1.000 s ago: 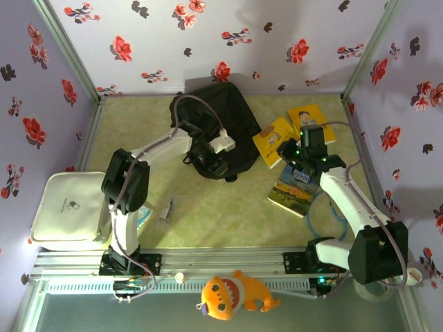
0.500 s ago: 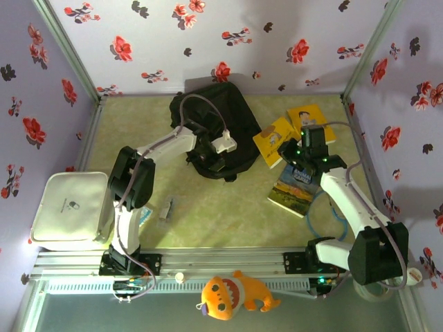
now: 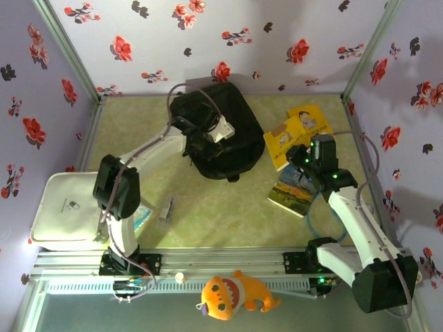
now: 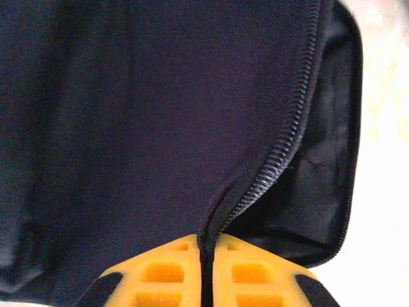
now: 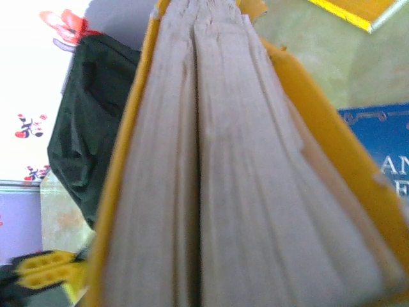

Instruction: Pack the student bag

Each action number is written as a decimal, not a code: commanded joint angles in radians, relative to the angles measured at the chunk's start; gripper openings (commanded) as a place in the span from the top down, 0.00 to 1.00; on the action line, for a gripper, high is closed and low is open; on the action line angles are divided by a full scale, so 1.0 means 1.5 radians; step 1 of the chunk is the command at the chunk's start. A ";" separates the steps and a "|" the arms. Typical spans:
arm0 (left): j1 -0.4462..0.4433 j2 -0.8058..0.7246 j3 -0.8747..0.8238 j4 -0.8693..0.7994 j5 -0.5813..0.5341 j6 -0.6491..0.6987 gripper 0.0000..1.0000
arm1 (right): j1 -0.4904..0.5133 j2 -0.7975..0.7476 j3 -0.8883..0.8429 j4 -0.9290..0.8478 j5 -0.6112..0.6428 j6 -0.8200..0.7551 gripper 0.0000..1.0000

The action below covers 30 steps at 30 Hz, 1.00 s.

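The student bag [image 3: 223, 131] lies at the back middle of the table, black and soft, its zip [image 4: 289, 144] open along one edge. My left gripper [image 3: 201, 143] is over the bag's near left side. In the left wrist view, my left gripper [image 4: 206, 242] is shut on the bag's fabric [image 4: 128, 115] right beside the zip. My right gripper [image 3: 302, 160] is shut on a yellow book [image 3: 282, 141], which is tilted up off the table to the right of the bag. The book's page edges [image 5: 243, 179] sit close to the right wrist camera and hide the fingers.
A second yellow book [image 3: 311, 117] and a blue book [image 3: 293, 191] lie near the right arm. A white case [image 3: 69, 207] sits at the left edge. A small pen-like item [image 3: 166, 207] lies on the mat. An orange plush toy [image 3: 232, 294] rests beyond the front rail.
My left gripper has shut on the bag's edge and shifted slightly toward the back. My right arm has drawn back to the right, tilting the yellow book up off the table.
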 commanded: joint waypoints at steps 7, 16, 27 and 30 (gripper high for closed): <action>-0.002 -0.113 -0.072 0.189 -0.081 -0.165 1.00 | -0.003 -0.069 -0.027 0.046 -0.052 0.051 0.92; -0.003 -0.163 -0.114 0.285 -0.068 -0.215 1.00 | 0.005 -0.055 -0.079 0.172 -0.149 0.135 0.91; -0.005 -0.235 -0.202 0.416 0.056 -0.203 1.00 | 0.102 0.127 -0.034 0.305 -0.156 0.201 0.91; -0.005 -0.241 -0.206 0.426 0.081 -0.203 1.00 | 0.117 0.192 -0.013 0.368 -0.151 0.222 0.92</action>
